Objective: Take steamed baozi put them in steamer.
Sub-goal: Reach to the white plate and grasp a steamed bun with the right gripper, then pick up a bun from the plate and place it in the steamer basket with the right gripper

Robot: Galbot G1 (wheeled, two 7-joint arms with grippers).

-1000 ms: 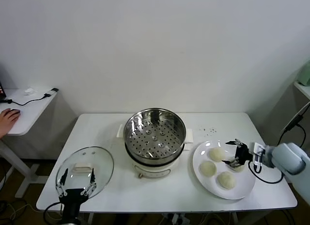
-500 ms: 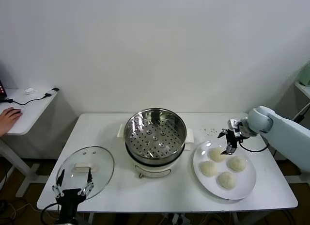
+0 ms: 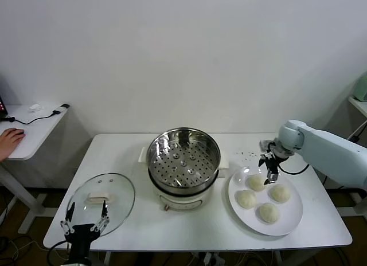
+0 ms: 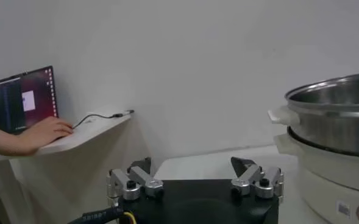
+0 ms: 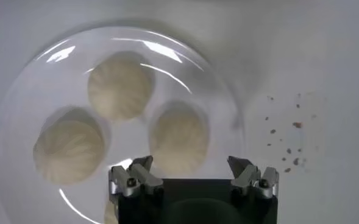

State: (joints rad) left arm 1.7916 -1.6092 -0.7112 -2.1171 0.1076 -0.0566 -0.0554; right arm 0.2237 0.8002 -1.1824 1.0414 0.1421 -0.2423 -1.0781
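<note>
Four cream-white baozi lie on a white plate (image 3: 289, 223) at the table's right: one at the back left (image 3: 256, 182), one at the back right (image 3: 280, 192), one at the front left (image 3: 246, 199), one at the front (image 3: 268, 212). My right gripper (image 3: 269, 165) is open and empty, pointing down just above the back left baozi. In the right wrist view my right gripper (image 5: 191, 163) hangs over that baozi (image 5: 179, 137), with two more baozi (image 5: 118, 87) (image 5: 68, 150) beyond. The steel steamer (image 3: 183, 160) stands empty at the table's middle. My left gripper (image 3: 85, 223) is open at the front left edge.
A round glass lid (image 3: 100, 200) lies flat at the front left, just behind my left gripper. Dark crumbs (image 3: 248, 155) dot the table behind the plate. A side table with a person's hand (image 3: 10, 141) stands off to the left. The steamer's wall (image 4: 334, 122) shows in the left wrist view.
My right arm has swung from the plate's right side round to its back edge; the open gripper now points down over the back left baozi. The left gripper sank slightly.
</note>
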